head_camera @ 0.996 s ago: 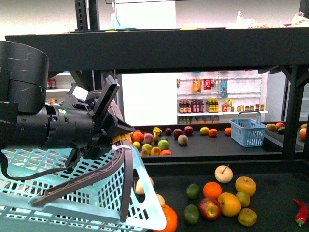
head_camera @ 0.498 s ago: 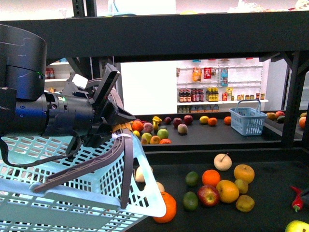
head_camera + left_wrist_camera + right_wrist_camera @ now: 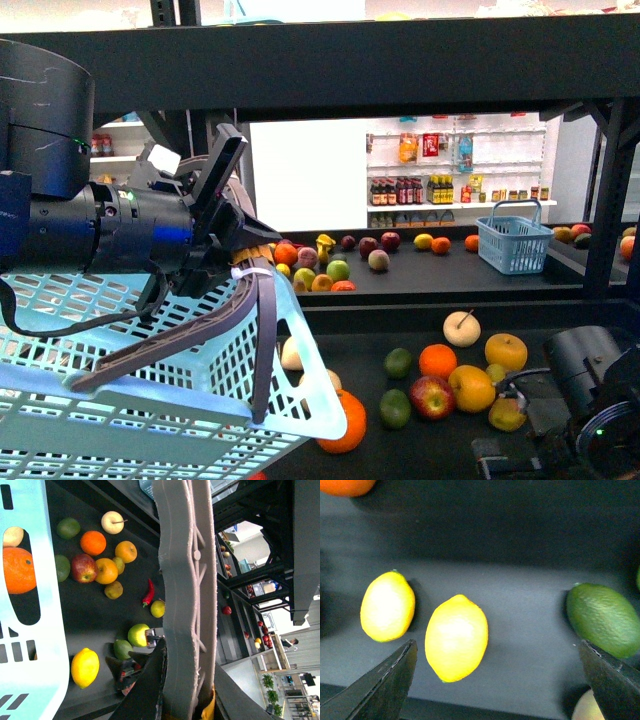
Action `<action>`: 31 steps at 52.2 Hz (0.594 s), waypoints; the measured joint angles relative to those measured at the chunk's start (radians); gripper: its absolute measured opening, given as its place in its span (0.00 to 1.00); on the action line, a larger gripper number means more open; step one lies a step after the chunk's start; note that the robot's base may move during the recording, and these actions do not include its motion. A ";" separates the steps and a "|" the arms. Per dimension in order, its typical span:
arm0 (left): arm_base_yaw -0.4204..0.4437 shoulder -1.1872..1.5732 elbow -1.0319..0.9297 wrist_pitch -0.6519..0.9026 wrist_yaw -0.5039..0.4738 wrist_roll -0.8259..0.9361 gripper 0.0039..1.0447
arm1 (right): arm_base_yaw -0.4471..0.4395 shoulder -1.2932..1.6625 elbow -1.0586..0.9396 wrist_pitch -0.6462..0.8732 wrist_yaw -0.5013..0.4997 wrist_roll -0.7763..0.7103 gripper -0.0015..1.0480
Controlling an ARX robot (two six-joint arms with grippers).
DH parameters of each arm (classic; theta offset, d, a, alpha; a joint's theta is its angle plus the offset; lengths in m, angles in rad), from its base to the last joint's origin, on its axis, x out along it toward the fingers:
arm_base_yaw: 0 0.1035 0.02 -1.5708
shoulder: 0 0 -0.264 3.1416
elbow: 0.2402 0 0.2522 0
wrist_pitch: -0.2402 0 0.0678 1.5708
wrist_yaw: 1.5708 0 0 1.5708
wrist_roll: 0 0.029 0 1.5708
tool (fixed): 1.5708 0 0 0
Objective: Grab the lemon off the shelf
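Observation:
The lemon [image 3: 456,637], bright yellow and oval, lies on the dark tray of the black shelf [image 3: 570,345]. A second yellow oval fruit [image 3: 387,606] lies close beside it. My right gripper [image 3: 497,690] hangs open over the tray, and the lemon lies between its fingers, nearer one finger [image 3: 382,682]. The left wrist view shows one lemon [image 3: 85,667] next to the right gripper [image 3: 125,666]. My left gripper [image 3: 235,265] is shut on the grey basket handle [image 3: 200,330] and holds the pale blue basket [image 3: 120,400] above the tray's left side.
An orange [image 3: 340,420], a red apple [image 3: 431,397], limes and golden round fruit [image 3: 471,387] lie mid-tray. A green lime [image 3: 602,620] is near the other finger. A red chilli [image 3: 148,592] lies further along. A small blue basket [image 3: 514,247] stands on the far rack.
My right arm has come into the front view at the lower right, over the tray, and now covers the red chilli. The left gripper and basket have hardly moved.

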 joint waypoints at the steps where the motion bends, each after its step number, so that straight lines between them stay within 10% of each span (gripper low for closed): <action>1: 0.000 0.000 0.000 0.000 0.000 0.000 0.10 | 0.005 0.016 0.016 -0.005 0.002 0.000 0.93; 31: 0.000 0.000 0.000 0.000 0.001 0.000 0.10 | 0.084 0.220 0.174 -0.040 0.073 0.001 0.93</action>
